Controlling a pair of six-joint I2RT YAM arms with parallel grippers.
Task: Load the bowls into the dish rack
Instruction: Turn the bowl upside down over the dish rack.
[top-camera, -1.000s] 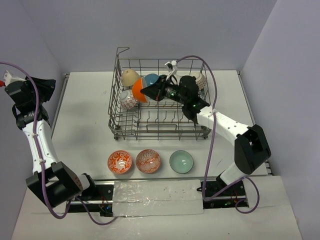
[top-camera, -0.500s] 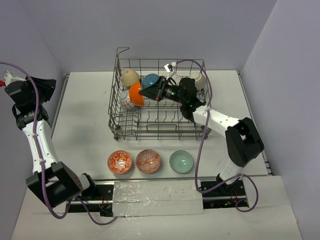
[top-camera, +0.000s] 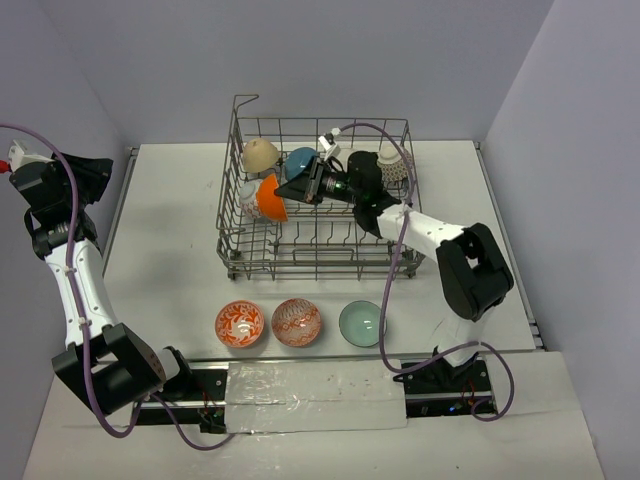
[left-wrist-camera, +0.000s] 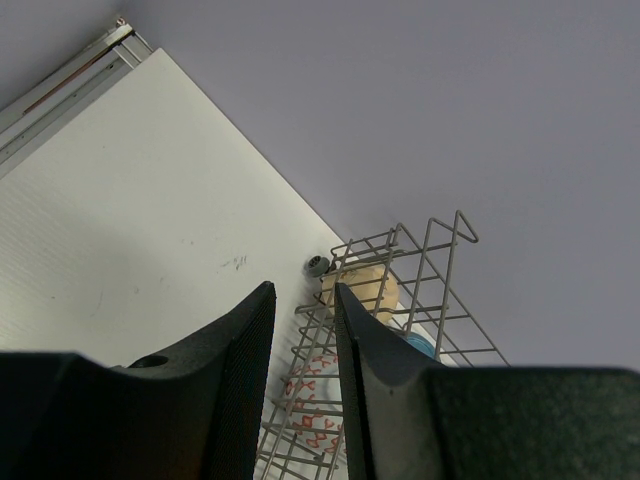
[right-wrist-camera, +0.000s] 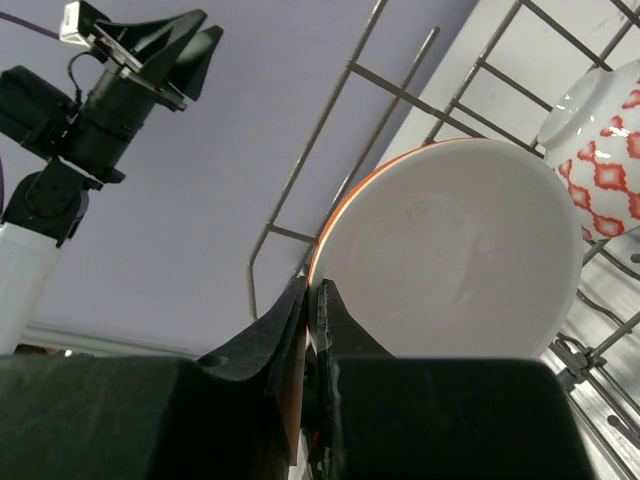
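White table (top-camera: 170, 240), dish rack (top-camera: 320, 262) central: right gripper (top-camera: 287, 188), pinching the orange bowl (top-camera: 268, 200) by its rim, has carried it to the rack's 9 o'clock side, nearly seated; left gripper (left-wrist-camera: 302, 295) spread, empty.

Plain orange bowl (top-camera: 270, 197), grey wire rack (top-camera: 330, 121)

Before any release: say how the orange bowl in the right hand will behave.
The round orange ceramic bowl looks glazed, so probably slippery where the right hand pinches its rim. Held on edge, it may roll or tip against the red-patterned white bowl. Hard ceramic against the grey wire dish rack could chip.
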